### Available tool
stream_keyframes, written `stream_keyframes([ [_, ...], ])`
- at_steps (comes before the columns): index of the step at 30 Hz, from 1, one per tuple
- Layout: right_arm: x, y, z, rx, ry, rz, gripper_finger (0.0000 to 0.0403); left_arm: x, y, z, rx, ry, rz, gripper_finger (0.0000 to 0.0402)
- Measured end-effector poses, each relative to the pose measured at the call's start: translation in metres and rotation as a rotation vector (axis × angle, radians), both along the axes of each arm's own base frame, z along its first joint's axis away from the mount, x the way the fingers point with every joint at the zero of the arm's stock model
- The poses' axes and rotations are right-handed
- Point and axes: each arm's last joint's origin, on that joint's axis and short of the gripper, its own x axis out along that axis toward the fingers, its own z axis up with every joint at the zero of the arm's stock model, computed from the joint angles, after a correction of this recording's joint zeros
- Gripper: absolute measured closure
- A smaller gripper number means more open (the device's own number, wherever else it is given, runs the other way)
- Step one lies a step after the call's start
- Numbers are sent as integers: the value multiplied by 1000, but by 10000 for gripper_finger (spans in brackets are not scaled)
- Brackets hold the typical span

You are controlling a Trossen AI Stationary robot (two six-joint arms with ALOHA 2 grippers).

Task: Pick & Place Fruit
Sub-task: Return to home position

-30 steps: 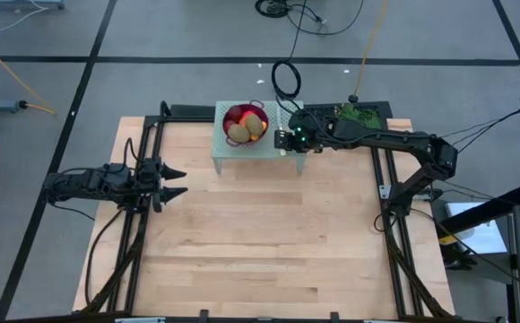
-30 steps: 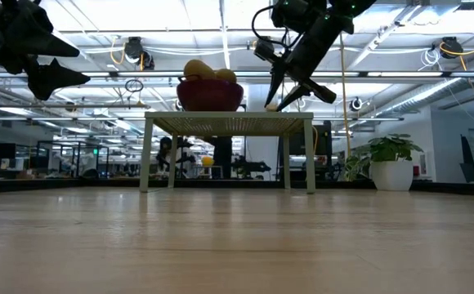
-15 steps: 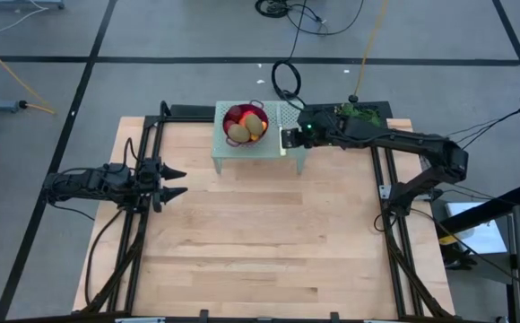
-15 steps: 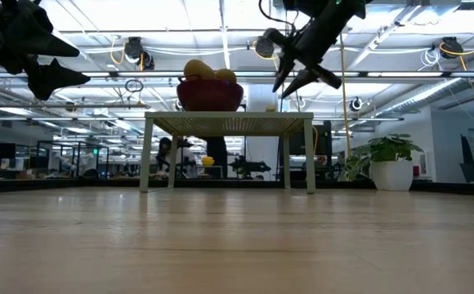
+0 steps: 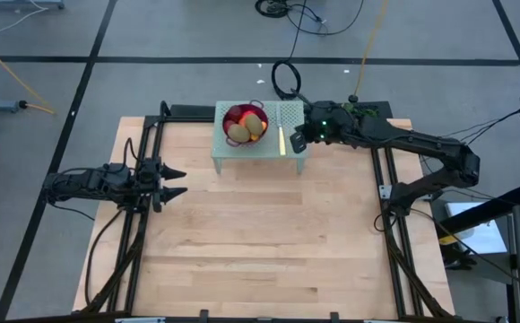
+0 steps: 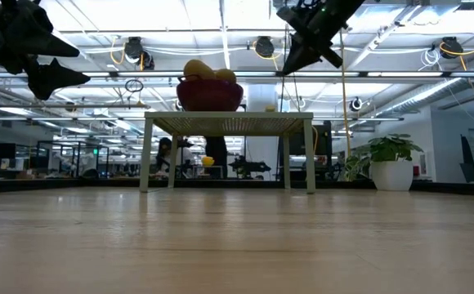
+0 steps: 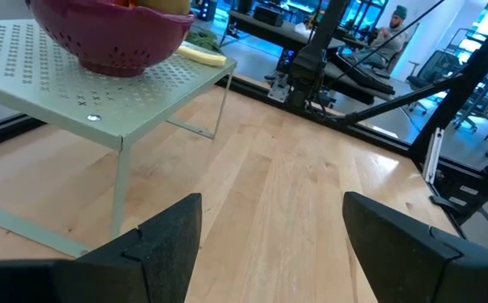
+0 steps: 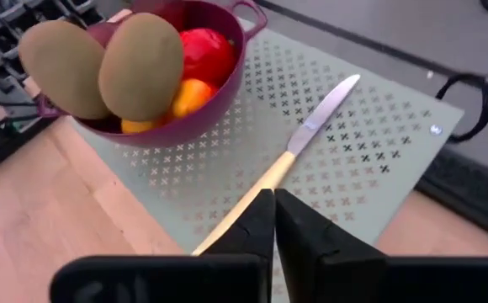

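Pulling back since a second ago, the right end effector [image 5: 298, 139] is drawing away from the small grey-green shelf [image 5: 262, 151] toward the right edge of the desk [image 5: 260, 233], leaving the yellow-handled knife [image 5: 281, 139] uncovered on the shelf top. Its fingers are pressing together and holding nothing, which the right wrist view makes plain. All the fruit [image 5: 245, 124] is sitting heaped in the purple bowl [image 5: 228, 113] at the left end of the shelf. From the right end effector the fruit is lying across the shelf toward the desk's left side, with the knife lying between them; the knife's long axis is running front to back, blade pointing to the far edge. The right arm is much the nearer one. The left end effector [image 5: 177, 182] is waiting well apart over the desk's left edge, fingers spread wide and empty. Seen from above, height is impossible to judge; the low view is showing the right end effector [image 6: 296, 55] well above the shelf top. The right wrist view is showing two brown-green ovals [image 8: 140, 66] resting on top of red and orange pieces. Retreating to rest is likely needing only a clear path away from the shelf.
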Motion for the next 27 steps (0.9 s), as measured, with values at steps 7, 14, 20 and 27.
stream_keyframes([
  [7, -16, 6, 6, -105, 3, 58, 401, 0, 0, 0, 2, 1, 0, 119],
  [14, -42, 18, -5, -192, -85, 94, 402, 0, 0, 0, 1, 1, 0, 119],
  [20, -74, 37, -26, -227, -185, 125, 402, 0, 0, 0, 13, 1, -1, 119],
  [27, -104, 58, -48, -281, -269, 236, 403, 0, 0, 0, 48, 4, -7, 119],
])
